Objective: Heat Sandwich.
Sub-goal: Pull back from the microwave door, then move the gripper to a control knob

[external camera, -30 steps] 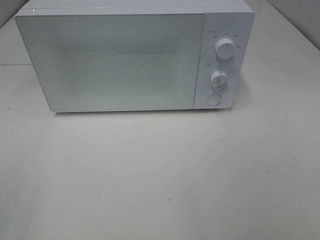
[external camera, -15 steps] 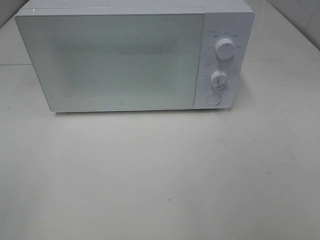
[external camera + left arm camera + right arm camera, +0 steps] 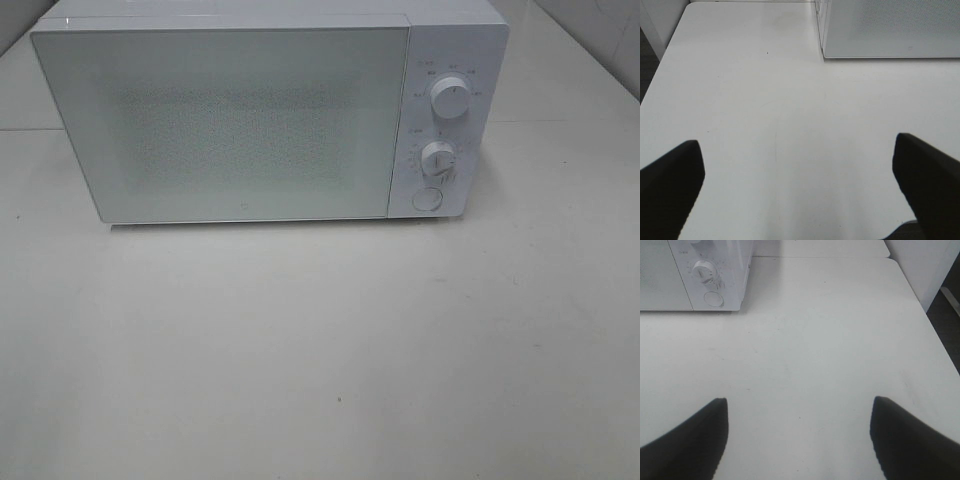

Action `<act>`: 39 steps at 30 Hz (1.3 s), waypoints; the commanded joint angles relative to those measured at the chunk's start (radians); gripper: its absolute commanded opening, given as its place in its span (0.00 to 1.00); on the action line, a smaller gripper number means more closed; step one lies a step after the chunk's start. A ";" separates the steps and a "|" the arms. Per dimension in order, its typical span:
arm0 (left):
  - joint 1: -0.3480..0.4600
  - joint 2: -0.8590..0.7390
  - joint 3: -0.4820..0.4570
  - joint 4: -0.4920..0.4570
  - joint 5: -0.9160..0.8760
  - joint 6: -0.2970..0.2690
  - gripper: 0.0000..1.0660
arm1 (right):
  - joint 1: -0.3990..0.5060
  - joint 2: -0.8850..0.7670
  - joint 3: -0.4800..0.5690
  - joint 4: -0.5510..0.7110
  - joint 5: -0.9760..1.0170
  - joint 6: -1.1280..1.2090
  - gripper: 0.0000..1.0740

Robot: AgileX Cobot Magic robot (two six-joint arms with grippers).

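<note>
You have the white microwave [image 3: 250, 110] standing at the far side of the pale table [image 3: 320, 360], facing the high camera with its door [image 3: 225, 125] shut flat against the body. The door's speckled window shows nothing of the inside. On the control panel at the right of the door you see an upper dial [image 3: 452, 98], a lower dial [image 3: 437, 158] beneath it, and a round button [image 3: 427, 199] at the bottom. You cannot tell where the sandwich is: none of the three views shows it, and the closed door hides the cavity. Neither arm appears in the high view. In the left wrist view your left gripper [image 3: 796, 142] hangs above bare tabletop with its two dark fingers [image 3: 670, 180] spread wide apart, nothing between them and nothing touching them; the microwave's lower left front corner lies well beyond them. In the right wrist view your right gripper [image 3: 800, 400] is likewise spread wide over bare tabletop, its dark fingers [image 3: 912, 440] holding nothing. The microwave's control panel, with the lower dial and the round button, lies well beyond it and off to one side.
</note>
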 commanded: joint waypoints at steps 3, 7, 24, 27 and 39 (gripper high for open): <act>-0.002 -0.024 0.001 -0.008 -0.004 -0.003 0.92 | -0.004 -0.029 0.000 0.002 -0.005 -0.004 0.70; -0.002 -0.024 0.001 -0.008 -0.004 -0.003 0.92 | -0.004 -0.029 0.000 0.002 -0.005 -0.004 0.70; -0.002 -0.024 0.001 -0.008 -0.004 -0.003 0.92 | -0.004 -0.029 0.000 0.002 -0.005 -0.004 0.70; -0.002 -0.024 0.001 -0.008 -0.004 -0.003 0.92 | -0.004 -0.029 0.000 0.002 -0.005 -0.003 0.70; -0.002 -0.024 0.001 -0.008 -0.004 -0.003 0.92 | -0.004 -0.029 -0.009 0.006 -0.015 -0.003 0.70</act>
